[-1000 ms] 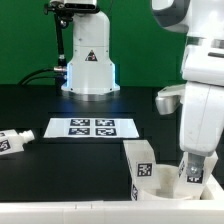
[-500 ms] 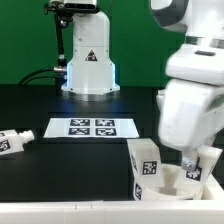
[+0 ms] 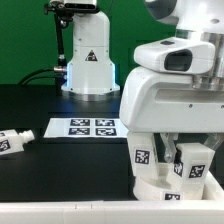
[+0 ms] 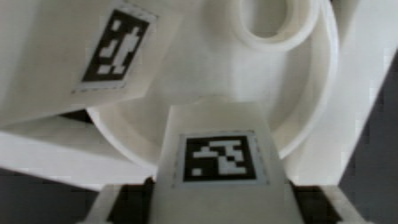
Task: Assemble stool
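Observation:
The stool's white round seat (image 3: 158, 186) lies at the table's front right in the exterior view. One tagged white leg (image 3: 144, 156) stands upright on it. My gripper (image 3: 188, 148) is just above the seat and shut on a second tagged white leg (image 3: 191, 163), held beside the first. In the wrist view the held leg (image 4: 222, 155) sits between my dark fingers (image 4: 130, 204), over the seat's rim (image 4: 285, 90). The standing leg (image 4: 118, 45) shows farther off. A third leg (image 3: 12, 142) lies loose at the exterior view's left.
The marker board (image 3: 91, 127) lies flat mid-table. The white robot base (image 3: 89, 62) stands at the back with a green wall behind. My own arm fills the exterior view's right side and hides part of the seat.
My arm has swung toward the exterior view's left and turned. The held leg has turned with it and now shows its tag beside the standing leg.

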You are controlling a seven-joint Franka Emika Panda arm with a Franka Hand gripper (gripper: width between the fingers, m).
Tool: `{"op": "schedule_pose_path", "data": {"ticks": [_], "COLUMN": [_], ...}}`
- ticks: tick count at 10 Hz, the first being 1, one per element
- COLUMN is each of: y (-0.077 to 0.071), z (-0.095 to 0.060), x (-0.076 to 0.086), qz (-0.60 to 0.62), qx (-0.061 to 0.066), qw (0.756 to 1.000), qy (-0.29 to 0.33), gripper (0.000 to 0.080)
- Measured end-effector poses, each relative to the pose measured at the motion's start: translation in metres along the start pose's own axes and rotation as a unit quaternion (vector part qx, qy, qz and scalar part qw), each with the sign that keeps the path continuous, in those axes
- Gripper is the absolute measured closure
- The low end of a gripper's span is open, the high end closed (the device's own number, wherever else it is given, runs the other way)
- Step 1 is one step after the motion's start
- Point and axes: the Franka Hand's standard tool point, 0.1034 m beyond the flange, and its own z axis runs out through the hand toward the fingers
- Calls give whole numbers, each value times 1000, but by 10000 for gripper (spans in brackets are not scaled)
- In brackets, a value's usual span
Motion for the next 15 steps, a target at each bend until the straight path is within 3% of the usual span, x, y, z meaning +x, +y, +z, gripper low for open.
{"op": "schedule_pose_path", "data": {"ticks": [3,4,7,8,9,10,12,15], "y": [4,11,28,27,21,24,29,41], "z": [1,1,4,5,2,1,3,10], "x": [-2,-1,-3,-3,-1,-1,-3,-15], "qz": [98,177,397,401,353,388,473,641], "qx": [0,9,30,16,-20,-18,-14,-5], "qw": [995,984,917,916,935,921,881,768], "qy": [-5,-9,-17,-11,10,9,8,-9], "gripper": [463,463,463,463,463,463,463,463]}}
